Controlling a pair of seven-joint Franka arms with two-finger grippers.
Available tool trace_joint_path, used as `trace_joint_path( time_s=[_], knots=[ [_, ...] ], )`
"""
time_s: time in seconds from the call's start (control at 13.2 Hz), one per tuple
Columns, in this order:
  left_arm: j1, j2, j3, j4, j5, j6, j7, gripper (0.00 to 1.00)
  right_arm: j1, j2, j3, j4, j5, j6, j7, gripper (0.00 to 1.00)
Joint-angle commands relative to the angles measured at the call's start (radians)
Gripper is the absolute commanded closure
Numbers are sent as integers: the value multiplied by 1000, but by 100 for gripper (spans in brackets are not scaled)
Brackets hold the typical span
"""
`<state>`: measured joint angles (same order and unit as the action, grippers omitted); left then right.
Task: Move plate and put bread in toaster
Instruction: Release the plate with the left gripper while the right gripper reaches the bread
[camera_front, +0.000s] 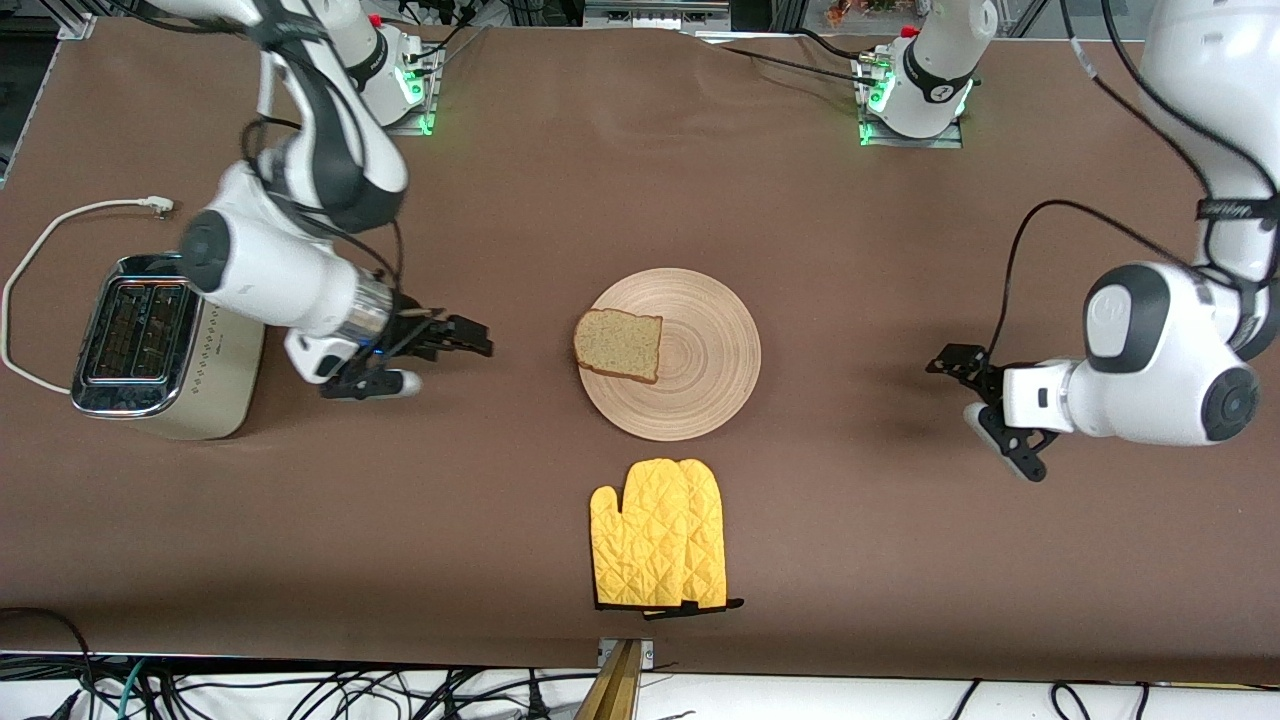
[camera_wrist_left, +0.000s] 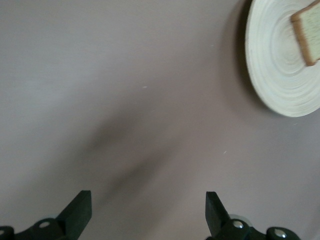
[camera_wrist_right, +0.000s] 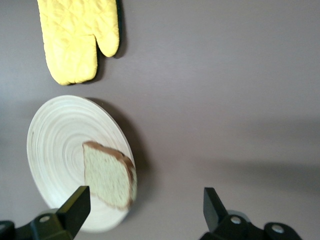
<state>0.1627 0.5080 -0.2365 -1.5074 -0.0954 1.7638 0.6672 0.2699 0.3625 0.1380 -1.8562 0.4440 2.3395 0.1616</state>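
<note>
Nothing of the task looks done yet: the square slice of speckled tan wholegrain bread (camera_front: 618, 344) lies on the round pale wooden plate (camera_front: 700, 385) in the middle of the brown desk (camera_front: 640, 180), and both slots of the boxy cream-white toaster with a chrome top (camera_front: 160, 345), at the right arm's end, look empty. The right pincer (camera_front: 455, 350) hangs open and empty between toaster and plate, while the left pincer (camera_front: 985, 405) hangs open and empty toward the left arm's end, well apart from the plate. Moving the plate and carrying the bread to the toaster both appear left to do; a yellow quilted oven mitt (camera_front: 660, 545) lies nearer the front camera than the plate.

One plate (camera_front: 700, 370), bread (camera_front: 618, 344), toaster (camera_front: 160, 345), mitt (camera_front: 660, 535).
</note>
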Motion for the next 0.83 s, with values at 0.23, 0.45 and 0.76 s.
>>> trace_joint_path(
  time_s=[0.23, 0.45, 0.76],
  knots=[
    [-32, -224, 8, 33, 146, -91, -120, 0, 86, 121, 97, -87, 21, 331, 171, 0],
    [-185, -348, 136, 7, 195, -131, -171, 0, 101, 170, 98, -90, 22, 392, 190, 0],
    [-272, -448, 204, -77, 189, -170, -473, 0, 129, 199, 98, -90, 22, 425, 211, 5]
  ],
)
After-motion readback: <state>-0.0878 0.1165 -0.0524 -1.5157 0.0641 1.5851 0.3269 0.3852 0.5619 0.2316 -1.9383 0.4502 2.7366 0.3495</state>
